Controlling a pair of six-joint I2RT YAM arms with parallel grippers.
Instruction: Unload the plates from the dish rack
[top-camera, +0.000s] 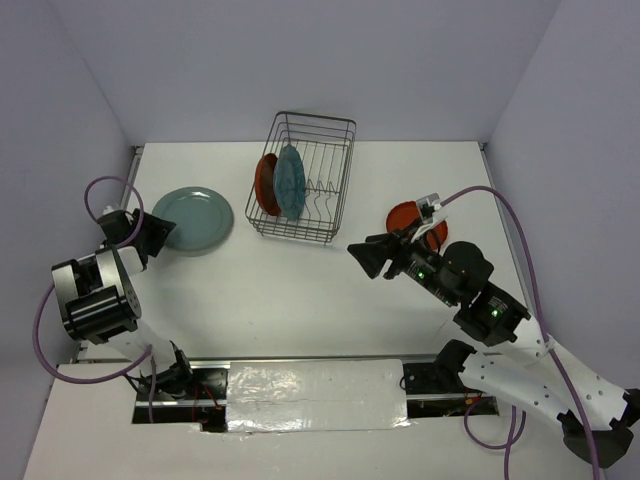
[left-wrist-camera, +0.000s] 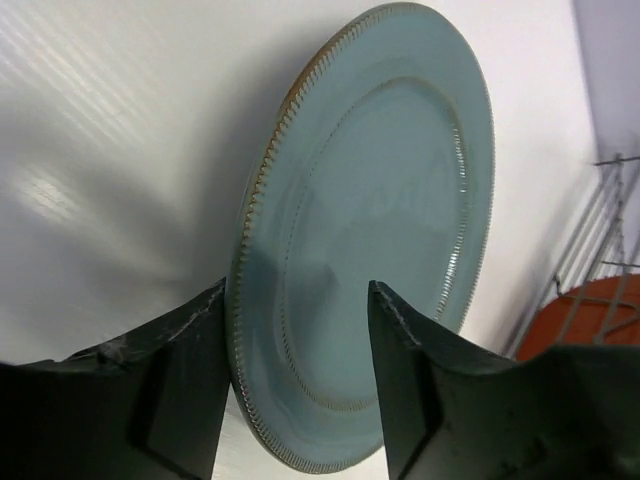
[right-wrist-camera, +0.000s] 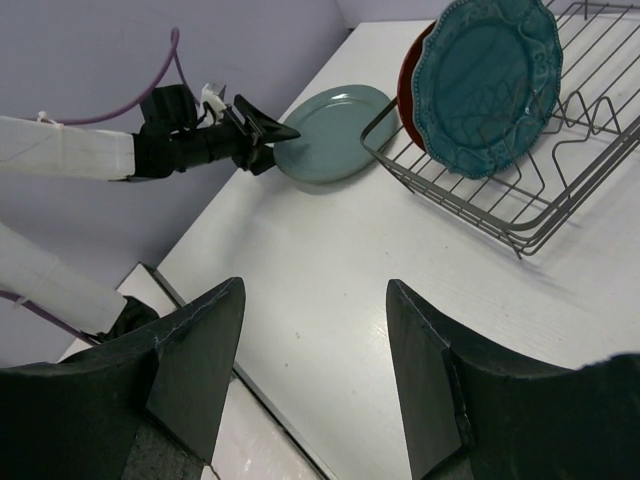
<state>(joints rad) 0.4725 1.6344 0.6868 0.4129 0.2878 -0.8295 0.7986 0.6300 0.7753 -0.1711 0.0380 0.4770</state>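
The dish rack (top-camera: 318, 150) stands at the back middle, with an orange-red plate (top-camera: 264, 186) and a teal-blue scalloped plate (top-camera: 291, 182) upright in its left end. A pale grey-teal plate (top-camera: 197, 220) lies flat on the table left of the rack. My left gripper (top-camera: 168, 230) is at that plate's near-left rim. In the left wrist view the left gripper (left-wrist-camera: 297, 287) is open, its jaws standing wide apart on either side of the plate (left-wrist-camera: 380, 200). A second orange-red plate (top-camera: 405, 216) lies right of the rack, partly behind my right arm. My right gripper (top-camera: 358, 257) hangs open and empty over bare table.
The right wrist view shows the rack (right-wrist-camera: 520, 205), the teal-blue plate (right-wrist-camera: 490, 85), the pale plate (right-wrist-camera: 335, 135) and the left gripper (right-wrist-camera: 262, 130) at its edge. Walls close in the table at the back and both sides.
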